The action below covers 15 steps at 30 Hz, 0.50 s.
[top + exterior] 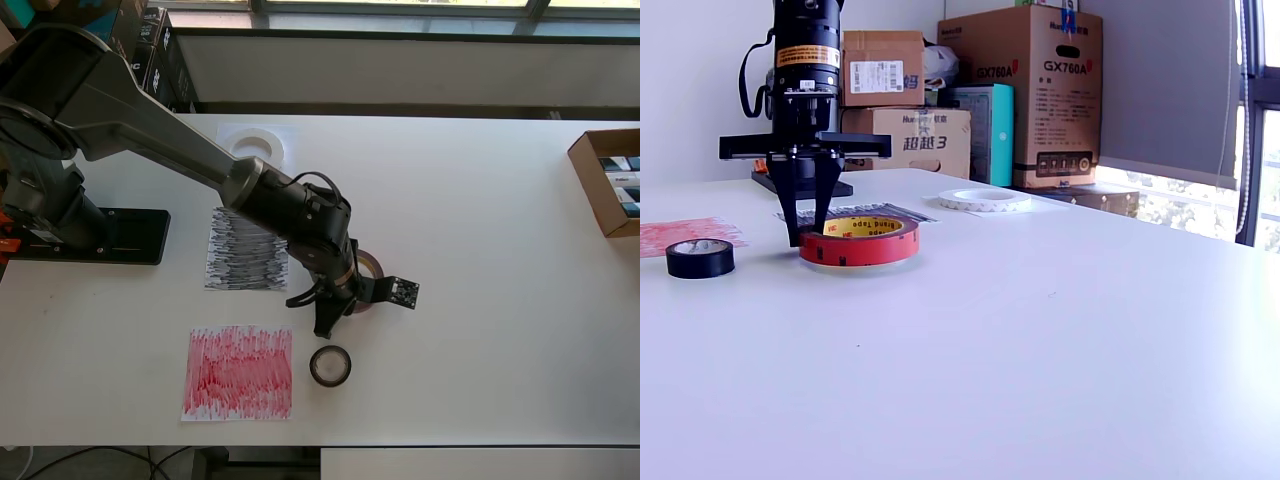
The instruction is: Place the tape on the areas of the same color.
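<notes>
Jaws of your gripper point(808, 235) are hanging slightly apart, straddling the near wall of the red tape roll point(862, 240), which is lying flat on the desk point(1060, 330) beside the black sheet point(246, 250). You are likely handling a light, stiff ring; pinch that wall.

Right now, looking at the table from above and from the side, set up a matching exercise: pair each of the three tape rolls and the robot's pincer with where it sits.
Things:
1. wide flat white tape ring
2. red tape roll with a yellowish core
3. small black tape ring
4. pincer

Places:
A. on bare table, beside the red scribbled paper sheet
B. pointing down at the red roll's edge
C. on the plain white paper sheet
D. on bare table, next to the black scribbled paper sheet

Pairs: 1-C, 2-D, 3-A, 4-B
</notes>
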Each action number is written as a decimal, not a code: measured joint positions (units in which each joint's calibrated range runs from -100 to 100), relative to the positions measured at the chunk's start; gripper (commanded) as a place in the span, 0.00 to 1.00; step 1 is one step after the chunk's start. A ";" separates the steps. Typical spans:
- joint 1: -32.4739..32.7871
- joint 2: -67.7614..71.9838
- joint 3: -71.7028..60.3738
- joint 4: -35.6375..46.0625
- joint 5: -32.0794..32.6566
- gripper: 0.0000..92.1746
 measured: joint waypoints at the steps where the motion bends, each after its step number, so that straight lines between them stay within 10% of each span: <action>1: 0.00 0.00 0.00 0.00 0.00 0.00; 15: 0.79 -7.91 2.98 -0.14 -4.44 0.00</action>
